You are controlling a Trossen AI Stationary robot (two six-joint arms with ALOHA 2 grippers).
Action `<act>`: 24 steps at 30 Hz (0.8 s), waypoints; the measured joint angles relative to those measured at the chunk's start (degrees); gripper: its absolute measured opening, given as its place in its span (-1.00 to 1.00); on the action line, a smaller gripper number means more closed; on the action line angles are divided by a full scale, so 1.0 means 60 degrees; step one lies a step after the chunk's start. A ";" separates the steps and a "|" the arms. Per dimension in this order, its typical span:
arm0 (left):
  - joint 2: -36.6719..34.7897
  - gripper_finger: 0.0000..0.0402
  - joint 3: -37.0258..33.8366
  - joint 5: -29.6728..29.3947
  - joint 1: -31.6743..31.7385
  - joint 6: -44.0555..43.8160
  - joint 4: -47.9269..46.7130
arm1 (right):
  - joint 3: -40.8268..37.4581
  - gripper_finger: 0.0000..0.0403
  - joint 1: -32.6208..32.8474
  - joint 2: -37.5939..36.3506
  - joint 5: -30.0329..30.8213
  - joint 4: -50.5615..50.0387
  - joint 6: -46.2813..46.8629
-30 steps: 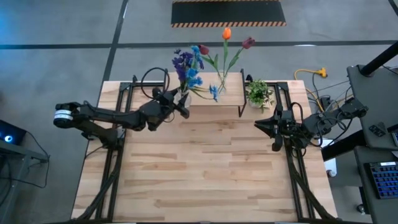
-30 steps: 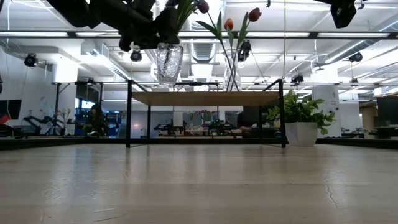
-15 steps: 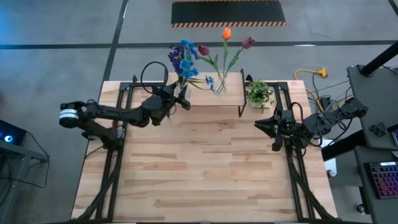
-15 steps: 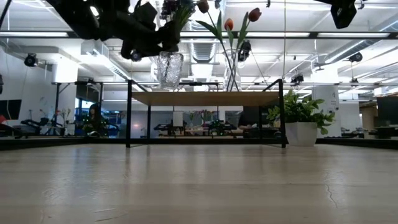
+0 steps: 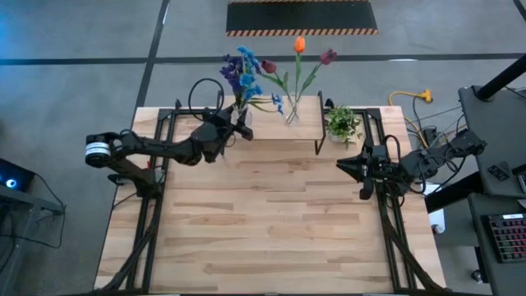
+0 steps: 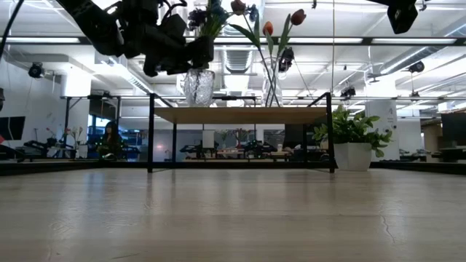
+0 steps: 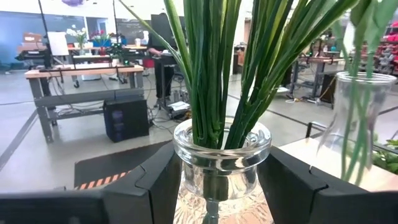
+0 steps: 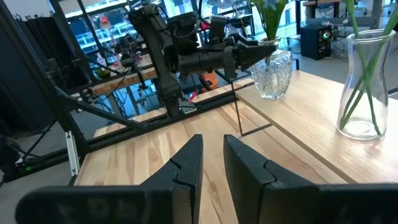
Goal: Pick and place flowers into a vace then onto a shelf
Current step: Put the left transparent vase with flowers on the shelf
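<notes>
Left gripper [image 7: 222,180] around vase [image 7: 222,163], seemingly on shelf [image 6: 240,114]

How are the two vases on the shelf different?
The cut-glass vase is short, round and patterned, and the left gripper grips it; the smooth vase is tall, plain and stands free. The first holds blue and purple flowers, the second tulips. Both are clear glass.
</notes>
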 joint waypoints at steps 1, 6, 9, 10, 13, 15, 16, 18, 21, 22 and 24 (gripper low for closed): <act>0.0027 -0.11 0.0012 -0.0009 0.0029 -0.0004 0.0004 | 0.0000 -0.72 -0.0002 0.0000 0.0004 -0.0005 -0.0003; 0.0059 -0.11 0.0005 -0.0009 0.0166 -0.0005 0.0006 | 0.0000 -0.72 -0.0002 0.0000 0.0004 -0.0064 -0.0002; 0.0059 -0.11 0.0005 -0.0012 0.0225 -0.0007 0.0003 | 0.0000 -0.72 -0.0002 0.0000 0.0004 -0.0072 -0.0015; 0.0059 -0.11 0.0005 -0.0010 0.0248 -0.0007 0.0005 | 0.0000 -0.72 -0.0002 0.0000 0.0004 -0.0072 -0.0027; 0.0059 -0.11 0.0005 -0.0010 0.0312 -0.0029 0.0004 | 0.0000 -0.72 -0.0002 0.0000 0.0004 -0.0097 -0.0027; 0.0059 -0.11 0.0005 -0.0013 0.0326 -0.0029 0.0004 | 0.0000 -0.72 -0.0002 0.0000 0.0005 -0.0217 0.0025; 0.0059 -0.11 0.0005 -0.0013 0.0330 -0.0025 0.0004 | 0.0000 -0.72 -0.0002 0.0000 0.0007 -0.0258 0.0051; 0.0059 -0.10 0.0005 -0.0006 0.0330 -0.0025 0.0000 | 0.0000 -0.72 -0.0002 0.0004 0.0007 -0.0254 0.0076; 0.0059 -0.10 0.0002 0.0016 0.0330 -0.0028 0.0000 | 0.0000 -0.72 -0.0002 0.0000 0.0007 -0.0250 0.0076; 0.0059 -0.10 0.0001 0.0016 0.0330 -0.0025 0.0000 | 0.0000 -0.72 -0.0002 0.0000 0.0007 -0.0250 0.0076; 0.0059 -0.10 -0.0002 0.0016 0.0327 -0.0025 -0.0004 | 0.0000 -0.72 -0.0002 0.0000 0.0007 -0.0250 0.0076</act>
